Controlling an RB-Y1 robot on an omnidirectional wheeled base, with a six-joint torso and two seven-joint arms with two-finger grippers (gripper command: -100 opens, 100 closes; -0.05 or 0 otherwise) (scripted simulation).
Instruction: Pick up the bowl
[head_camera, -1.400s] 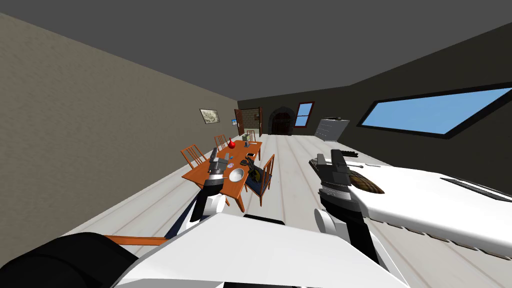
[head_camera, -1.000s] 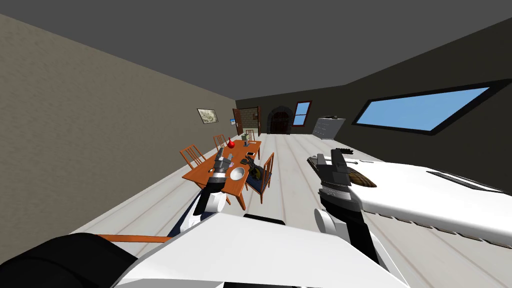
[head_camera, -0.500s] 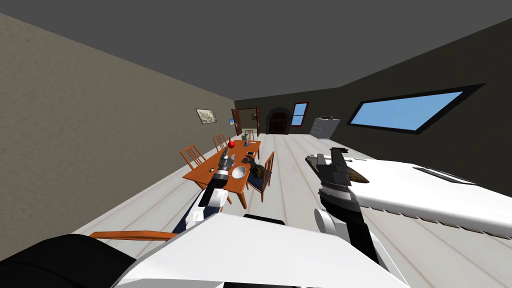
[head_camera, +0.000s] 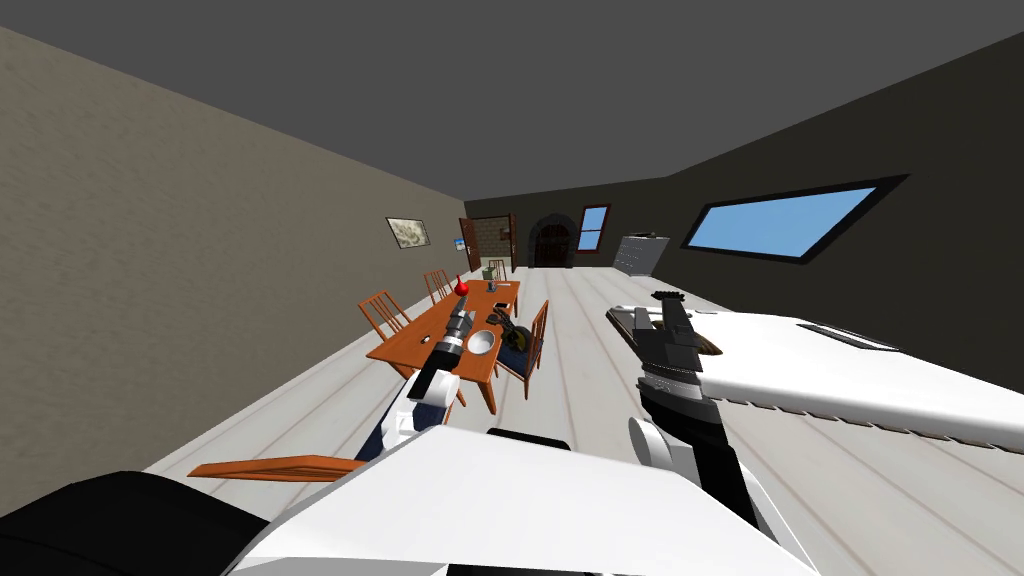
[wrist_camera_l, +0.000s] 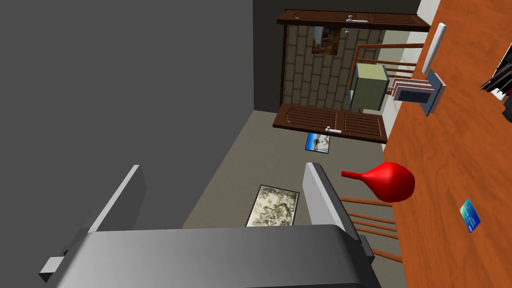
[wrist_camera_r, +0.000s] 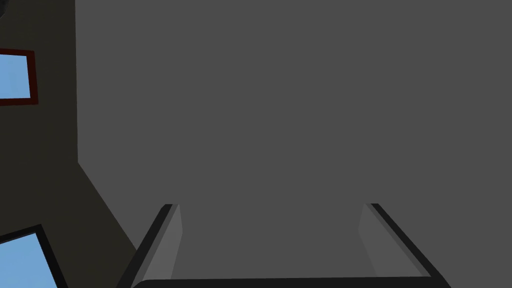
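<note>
A long room seen from the robot's head. An orange wooden worktop (head_camera: 412, 342) stands near the left wall with chairs around it. The bowl (head_camera: 481, 342), pale and round, sits on the worktop's near end, close to the edge that faces a chair (head_camera: 535, 340). The left claw (wrist_camera_l: 222, 170) hangs just beside the bowl, on the side away from that chair. Its two blade fingers are spread wide with nothing between them. The right claw (wrist_camera_r: 270, 209) is held up well apart from the worktop, also spread wide and empty.

Likely trouble: the left claw's own camera looks along the worktop toward a red vase (wrist_camera_l: 387, 181) and the far doors. The fingers therefore seem aimed past the bowl rather than down at it. Closing from here would probably catch nothing. A sideways sweep to correct could knock the rim and slide the bowl toward the near edge and the chair. Thin blades may also slip on a curved rim unless one goes inside it and one outside.

Hard to make out: the bowl is small in the head view, so whether it holds anything cannot be told. Whether the left claw is above the worktop or touching it cannot be told either. Small dark things beyond the bowl are unclear in shape.
</note>
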